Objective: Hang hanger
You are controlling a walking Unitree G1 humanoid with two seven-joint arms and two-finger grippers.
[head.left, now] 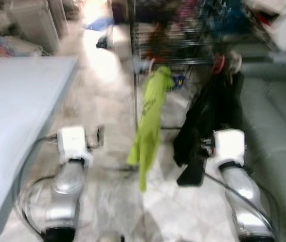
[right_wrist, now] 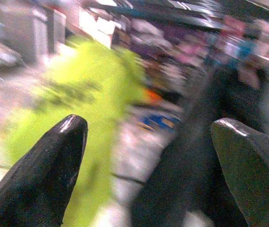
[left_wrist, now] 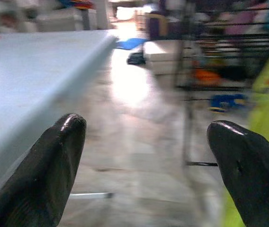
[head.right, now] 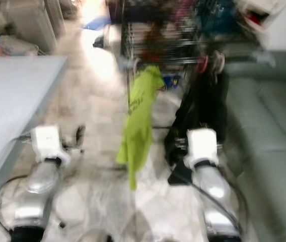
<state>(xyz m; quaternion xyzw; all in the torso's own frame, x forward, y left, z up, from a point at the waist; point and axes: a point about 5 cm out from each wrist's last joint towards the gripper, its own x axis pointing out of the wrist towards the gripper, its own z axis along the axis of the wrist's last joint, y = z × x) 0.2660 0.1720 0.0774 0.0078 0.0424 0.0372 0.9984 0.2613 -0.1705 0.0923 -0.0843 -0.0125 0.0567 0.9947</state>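
Observation:
The views are blurred. A lime green garment (head.left: 150,121) hangs from the rail of a dark wire clothes rack (head.left: 183,48). Beside it, to the right, a black garment (head.left: 216,108) hangs on a reddish hanger hook (head.left: 218,62). My right gripper (right_wrist: 148,161) is open and held low, close to the black garment, with nothing between its fingers. My left gripper (left_wrist: 146,156) is also open and empty. It sits low beside the table, left of the green garment (left_wrist: 267,109).
A pale blue table (head.left: 17,101) fills the left side, its edge close to my left arm. A grey-green sofa (head.left: 279,131) runs along the right. Marble floor (head.left: 108,91) stretches ahead between them toward the rack, with bins and clutter behind.

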